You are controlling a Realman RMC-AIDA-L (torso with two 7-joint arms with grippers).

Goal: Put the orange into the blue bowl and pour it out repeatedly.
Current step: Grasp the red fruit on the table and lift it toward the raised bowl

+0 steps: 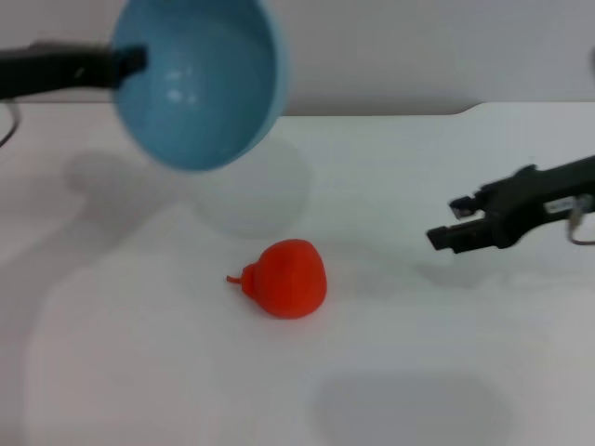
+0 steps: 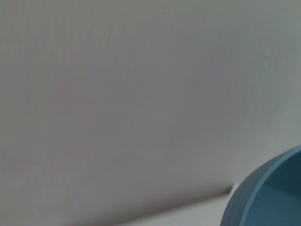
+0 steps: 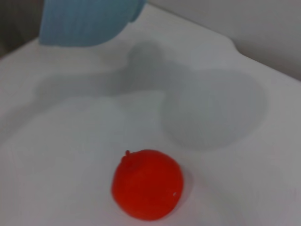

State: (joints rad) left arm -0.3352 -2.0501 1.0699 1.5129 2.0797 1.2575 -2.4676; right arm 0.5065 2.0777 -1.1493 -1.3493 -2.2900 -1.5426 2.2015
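Note:
The blue bowl [image 1: 200, 79] hangs in the air at the upper left, tipped on its side so its smooth inside faces me, and it holds nothing. My left gripper [image 1: 132, 62] is shut on its rim. Part of the bowl [image 2: 273, 200] shows in the left wrist view, and its outer wall [image 3: 89, 21] shows in the right wrist view. The orange [image 1: 290, 279] lies on the white table below and to the right of the bowl, stem nub pointing left. The right wrist view shows the orange [image 3: 148, 184] too. My right gripper [image 1: 451, 221] hovers open to the right of the fruit, apart from it.
The white table [image 1: 418, 372] spreads around the fruit, with its far edge against a grey wall [image 1: 418, 46]. A notch in that edge sits at the back right [image 1: 469, 109]. The bowl's shadow falls behind the orange.

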